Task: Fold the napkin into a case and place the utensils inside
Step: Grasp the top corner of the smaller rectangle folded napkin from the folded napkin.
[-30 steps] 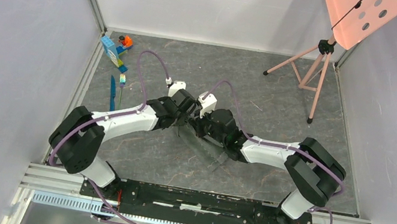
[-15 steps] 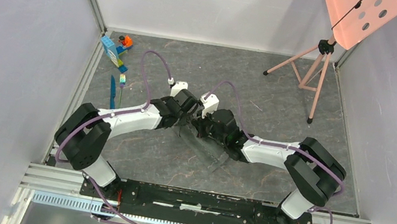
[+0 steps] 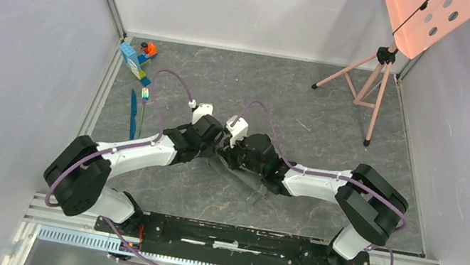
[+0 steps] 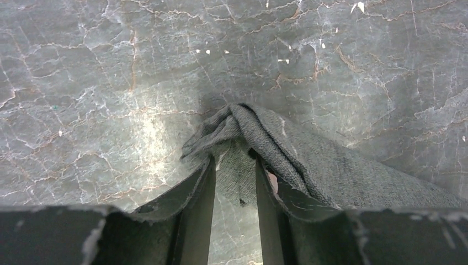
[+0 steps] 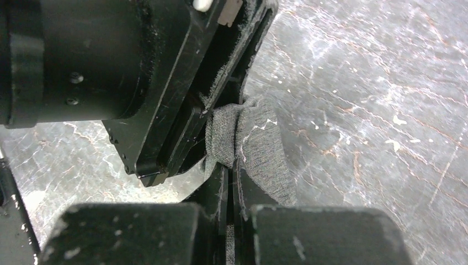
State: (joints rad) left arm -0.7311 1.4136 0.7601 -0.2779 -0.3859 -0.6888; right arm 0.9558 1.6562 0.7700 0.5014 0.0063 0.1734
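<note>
The right pincer (image 5: pixel 232 175) is closed tight on a bunched corner of the dark grey napkin (image 5: pixel 259 149), with the cloth pinched between its tips. The left pincer (image 4: pixel 233 161) meets it tip to tip near the middle of the surface (image 3: pixel 333 134). Its jaws stand narrowly apart. The same gathered fold is held by the right tips and a layer hangs loose in the gap. From that shared point the rest of the napkin trails toward the near right as a creased strip, partly under the right arm.

Bare grey marbled surface lies around the two pincers, with the widest room to the far right. A metal rail closes the near edge, and pale walls close the left, far and right sides.

Farther back on the left, close to the left edge, the blue knife (image 3: pixel 132 114) and the fork (image 3: pixel 144 96) lie side by side, just apart and well away from the napkin. Beyond them, toy blocks (image 3: pixel 136 58) sit in the far left corner. A pink tripod (image 3: pixel 370 83) stands at the far right.
</note>
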